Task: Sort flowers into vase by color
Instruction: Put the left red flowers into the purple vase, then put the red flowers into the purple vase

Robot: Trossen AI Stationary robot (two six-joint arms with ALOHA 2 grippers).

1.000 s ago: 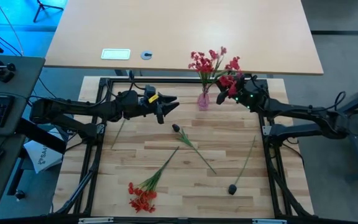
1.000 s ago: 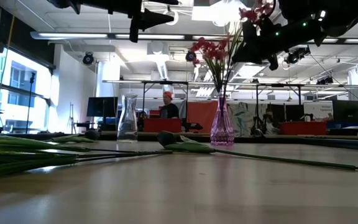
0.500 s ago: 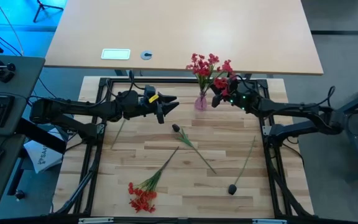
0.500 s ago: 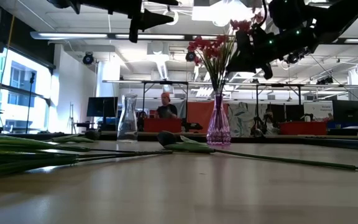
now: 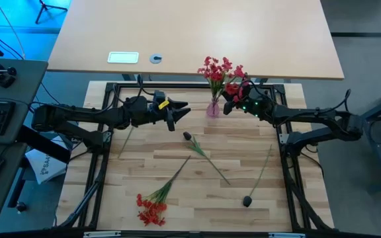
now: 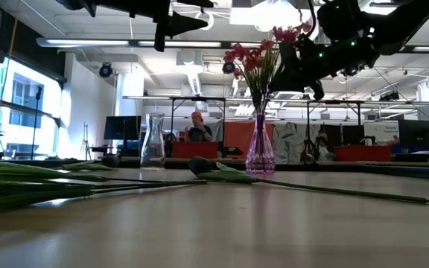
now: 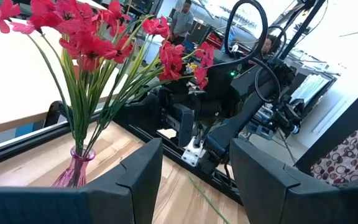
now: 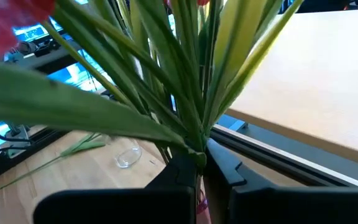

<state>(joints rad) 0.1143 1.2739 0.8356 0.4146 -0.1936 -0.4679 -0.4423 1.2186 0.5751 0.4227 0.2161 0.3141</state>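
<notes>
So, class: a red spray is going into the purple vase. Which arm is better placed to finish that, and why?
The right. Its gripper is shut on a red spray directly above the purple vase. The left gripper hovers open and empty, off to the vase's side.

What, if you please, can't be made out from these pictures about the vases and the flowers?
- Right gripper, shut on a stem: leaves hide which spray it belongs to.
- Clear vase: the left arm hides it from above.
- Dark bud: too small for detail.
</notes>
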